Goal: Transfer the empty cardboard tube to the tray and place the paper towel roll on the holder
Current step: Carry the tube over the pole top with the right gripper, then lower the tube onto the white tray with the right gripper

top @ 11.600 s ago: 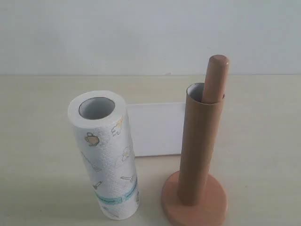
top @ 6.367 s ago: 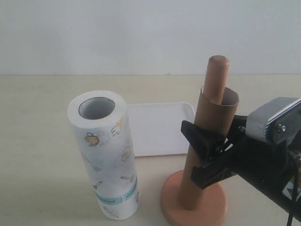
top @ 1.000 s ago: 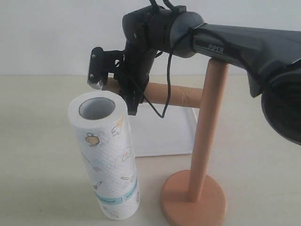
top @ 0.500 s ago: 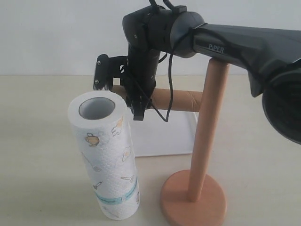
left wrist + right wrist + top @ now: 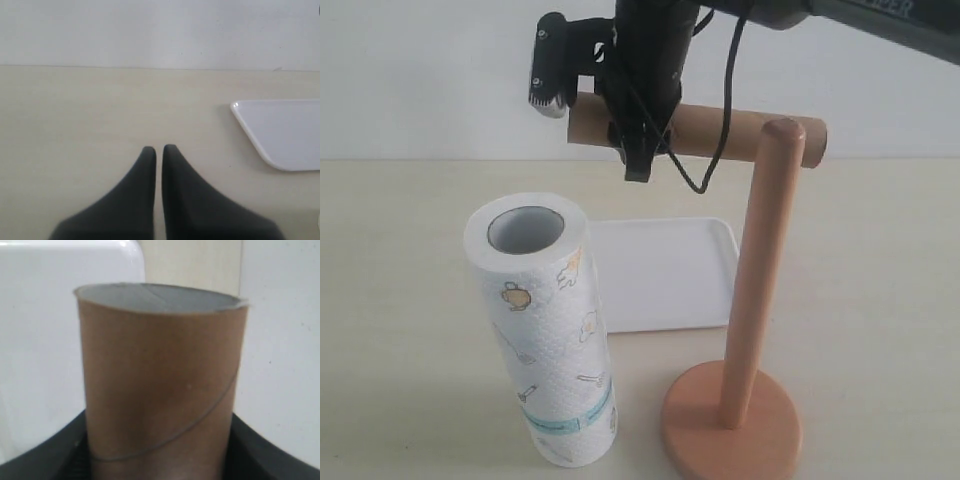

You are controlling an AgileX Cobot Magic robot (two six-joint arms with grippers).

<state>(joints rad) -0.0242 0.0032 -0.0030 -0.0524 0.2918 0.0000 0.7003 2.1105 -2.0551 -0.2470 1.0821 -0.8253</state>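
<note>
My right gripper (image 5: 595,133) is shut on the empty cardboard tube (image 5: 740,135) and holds it level, high above the white tray (image 5: 665,275). The tube's right end passes behind the round top of the wooden holder (image 5: 760,270). In the right wrist view the brown tube (image 5: 160,375) fills the middle, with its pale open end up and dark fingers (image 5: 45,460) on both sides; the tray (image 5: 45,315) lies beyond it. The paper towel roll (image 5: 545,330) stands upright at front left. My left gripper (image 5: 159,150) is shut and empty, well above the table, off to the left of the tray.
The holder's round disc base (image 5: 730,435) sits at the front, right of the roll. The right arm (image 5: 840,10) reaches in from the upper right. A pale wall (image 5: 420,70) backs the beige table (image 5: 400,260).
The right gripper has lifted the tube off the holder's post up to the height of the holder's top. The roll, holder and tray have not moved.
</note>
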